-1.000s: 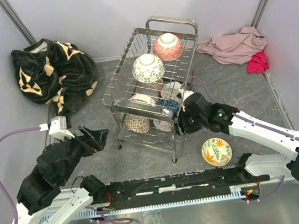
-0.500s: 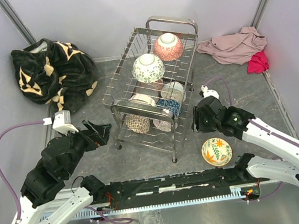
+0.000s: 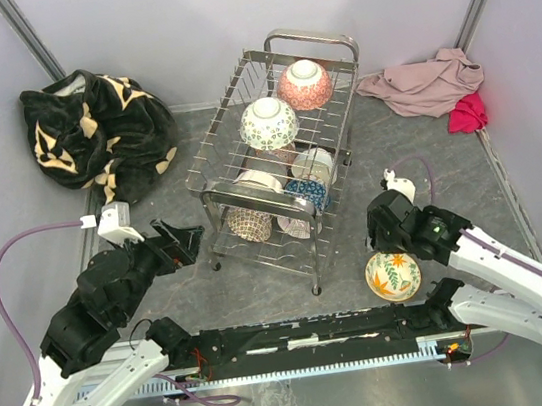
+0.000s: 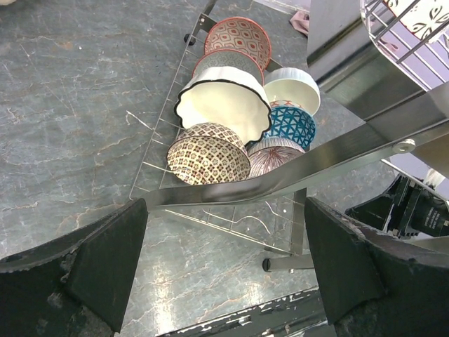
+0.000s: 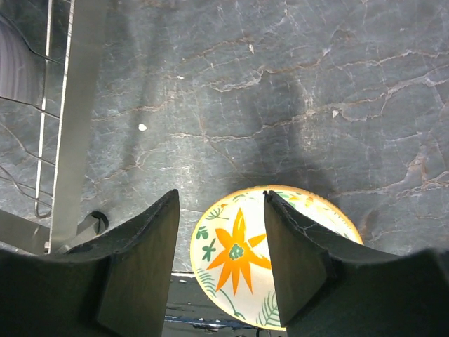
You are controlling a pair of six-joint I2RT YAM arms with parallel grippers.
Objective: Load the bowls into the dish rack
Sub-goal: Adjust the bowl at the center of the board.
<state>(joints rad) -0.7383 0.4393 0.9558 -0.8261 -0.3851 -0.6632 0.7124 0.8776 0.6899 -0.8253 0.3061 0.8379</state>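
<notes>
The chrome dish rack [image 3: 246, 171] stands mid-table. Its top tier carries a red-patterned bowl [image 3: 304, 84] and a green-and-white bowl [image 3: 269, 123]; several more bowls sit on the lower tier, among them a scalloped cream one [image 4: 223, 105] and a brown-patterned one [image 4: 207, 158]. A floral bowl [image 3: 393, 275] lies upright on the table right of the rack's near corner. My right gripper [image 3: 382, 238] hovers open just above it, and the wrist view shows the floral bowl [image 5: 235, 256] between and below the fingers of that gripper [image 5: 221, 239], untouched. My left gripper [image 3: 178, 244] stands wide open and empty, left of the rack, facing its lower rail [image 4: 280, 179].
A black-and-tan blanket [image 3: 99, 131] is heaped at the back left. A pink cloth [image 3: 426, 82] and a red cloth [image 3: 467, 113] lie at the back right. The black mounting rail [image 3: 309, 331] runs along the near edge. A rack leg [image 5: 77, 126] stands left of the right gripper.
The right arm has drawn back from the rack's right side toward the near edge and now hangs over the floral bowl. The left gripper has edged slightly toward the rack.
</notes>
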